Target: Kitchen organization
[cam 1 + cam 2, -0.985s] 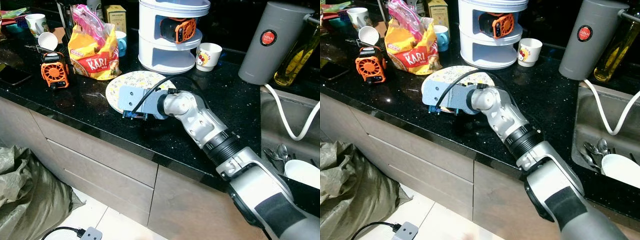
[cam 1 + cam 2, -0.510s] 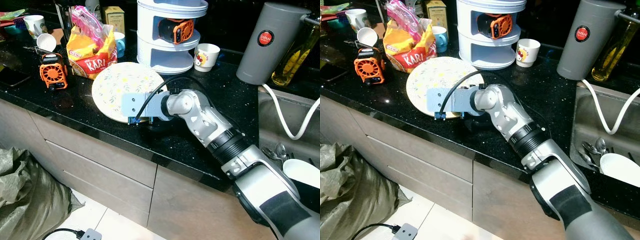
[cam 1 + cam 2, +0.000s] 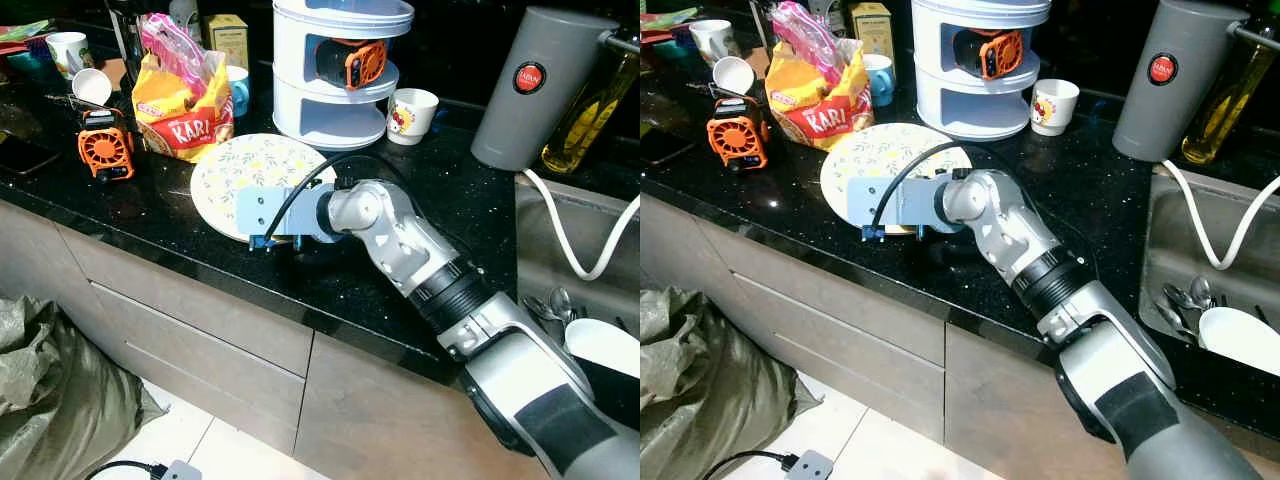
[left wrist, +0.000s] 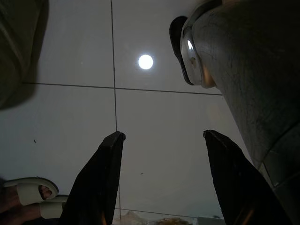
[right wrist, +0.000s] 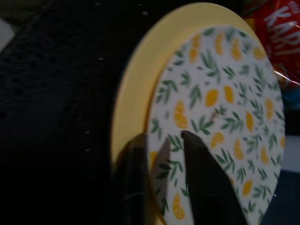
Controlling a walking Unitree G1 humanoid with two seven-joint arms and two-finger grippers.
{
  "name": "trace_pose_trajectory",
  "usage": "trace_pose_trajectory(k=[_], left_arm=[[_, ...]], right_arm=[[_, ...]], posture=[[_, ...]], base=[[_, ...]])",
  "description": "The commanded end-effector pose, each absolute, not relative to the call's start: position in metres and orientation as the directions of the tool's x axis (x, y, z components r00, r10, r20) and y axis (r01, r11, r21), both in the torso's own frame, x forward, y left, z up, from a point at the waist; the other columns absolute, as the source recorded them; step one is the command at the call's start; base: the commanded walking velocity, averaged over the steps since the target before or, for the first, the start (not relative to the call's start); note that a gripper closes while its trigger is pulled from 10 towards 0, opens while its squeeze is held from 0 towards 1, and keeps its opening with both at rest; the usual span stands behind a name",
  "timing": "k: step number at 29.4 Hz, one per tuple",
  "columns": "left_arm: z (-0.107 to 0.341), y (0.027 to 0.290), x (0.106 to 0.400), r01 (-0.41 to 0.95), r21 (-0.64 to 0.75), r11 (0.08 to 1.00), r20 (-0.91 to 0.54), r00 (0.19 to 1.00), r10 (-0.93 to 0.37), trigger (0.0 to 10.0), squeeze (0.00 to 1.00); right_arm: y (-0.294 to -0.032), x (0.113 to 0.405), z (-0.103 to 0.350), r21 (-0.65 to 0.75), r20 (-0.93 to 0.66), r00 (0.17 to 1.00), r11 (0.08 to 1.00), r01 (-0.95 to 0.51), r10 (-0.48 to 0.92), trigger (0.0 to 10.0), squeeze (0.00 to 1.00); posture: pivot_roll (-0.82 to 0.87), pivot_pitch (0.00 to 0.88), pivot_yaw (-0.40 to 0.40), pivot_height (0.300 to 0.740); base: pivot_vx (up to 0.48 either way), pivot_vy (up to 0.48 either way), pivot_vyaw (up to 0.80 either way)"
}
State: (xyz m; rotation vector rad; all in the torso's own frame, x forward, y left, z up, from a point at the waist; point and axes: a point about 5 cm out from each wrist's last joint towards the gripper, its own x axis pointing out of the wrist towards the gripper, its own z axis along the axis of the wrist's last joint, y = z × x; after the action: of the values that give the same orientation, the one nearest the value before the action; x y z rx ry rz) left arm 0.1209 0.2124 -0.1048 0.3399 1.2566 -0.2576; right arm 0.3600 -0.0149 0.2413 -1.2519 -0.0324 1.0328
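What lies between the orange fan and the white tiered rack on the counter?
In the left eye view, the yellow snack bag stands between the orange fan and the white tiered rack.

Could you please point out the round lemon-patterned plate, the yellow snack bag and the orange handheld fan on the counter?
Round lemon-patterned plate (image 3: pixel 245 165), left eye view, bare patterned face.
Yellow snack bag (image 3: pixel 180 120), left eye view, red label.
Orange handheld fan (image 3: pixel 105 153), left eye view, round grille.

The right gripper's (image 5: pixel 161 180) black fingers are hidden in both eye views behind its grey wrist housing (image 3: pixel 275 212), which also covers the near rim of the round yellow plate with lemon print (image 3: pixel 250 165). The white bowl in the sink (image 3: pixel 1240 340) is cut off by the picture's edge. The wrist view blurs the plate's near edge.
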Motion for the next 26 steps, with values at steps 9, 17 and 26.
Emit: trace_pose_trajectory(k=[9, 17, 26], left_arm=[[-0.108, 0.21, 0.111, 0.38, 0.095, 0.92, -0.965, 0.262, -0.008, 10.0, 0.0], [-0.108, 0.211, 0.112, 0.376, 0.095, 0.922, -0.964, 0.266, -0.009, 10.0, 0.0], [-0.107, 0.21, 0.114, 0.378, 0.096, 0.921, -0.963, 0.268, -0.01, 10.0, 0.0]], right_arm=[[-0.029, 0.36, 0.201, -0.691, -0.652, 0.553, -0.108, -0.714, 0.518, 0.0, 0.0], [-0.018, 0.367, 0.221, -0.758, -0.489, 0.631, 0.065, -0.649, 0.602, 0.0, 0.0], [-0.007, 0.368, 0.267, -0.69, -0.124, 0.649, 0.405, -0.6, 0.751, 0.0, 0.0]], posture=[[0.1, 0.044, -0.058, 0.74], [0.1, 0.046, -0.052, 0.74], [0.1, 0.047, -0.048, 0.74]], base=[[0.0, 0.0, 0.0], [0.0, 0.0, 0.0], [0.0, 0.0, 0.0]])
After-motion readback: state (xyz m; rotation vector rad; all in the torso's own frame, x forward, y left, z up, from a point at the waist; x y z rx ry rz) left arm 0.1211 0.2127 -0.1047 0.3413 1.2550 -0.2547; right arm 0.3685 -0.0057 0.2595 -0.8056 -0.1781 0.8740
